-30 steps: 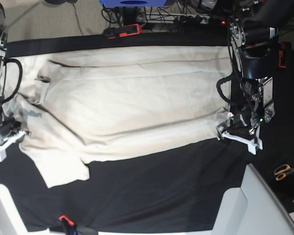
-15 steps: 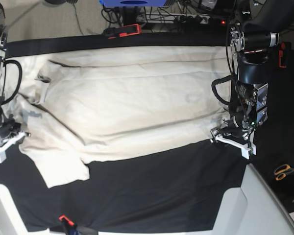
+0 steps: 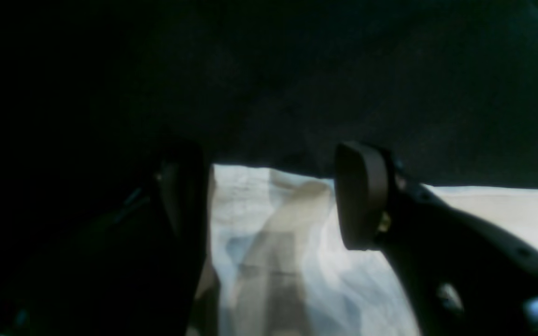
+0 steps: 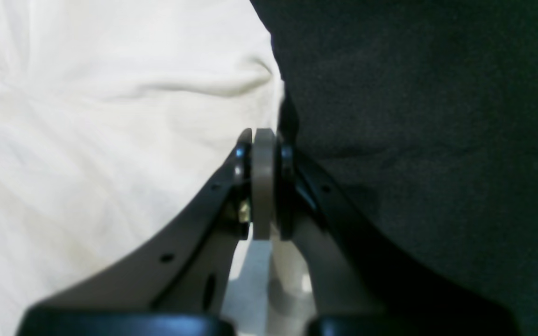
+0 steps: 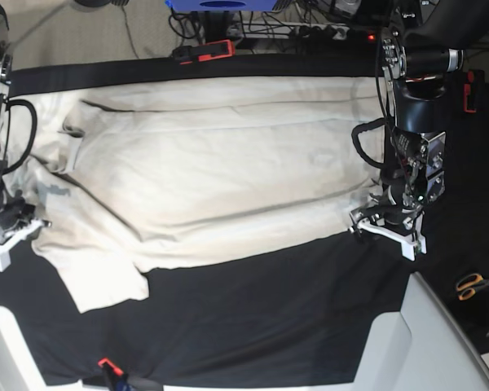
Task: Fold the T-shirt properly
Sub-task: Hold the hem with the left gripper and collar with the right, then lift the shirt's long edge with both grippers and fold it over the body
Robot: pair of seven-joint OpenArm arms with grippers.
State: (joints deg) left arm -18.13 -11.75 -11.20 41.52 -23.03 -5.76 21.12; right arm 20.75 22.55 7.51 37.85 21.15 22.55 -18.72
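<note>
The left fingers (image 3: 362, 196) stand wide apart over the hem corner of the T-shirt (image 5: 212, 171), with cloth showing between them and nothing gripped. The right fingers (image 4: 263, 186) are pressed together at the shirt's edge; whether cloth is pinched cannot be told. The shirt lies spread across the black-covered worktop (image 5: 269, 326).

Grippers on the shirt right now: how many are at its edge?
2. The left gripper sits at the T-shirt hem corner, jaws apart around cloth. The right gripper is shut at the opposite edge, by the sleeve.
</note>
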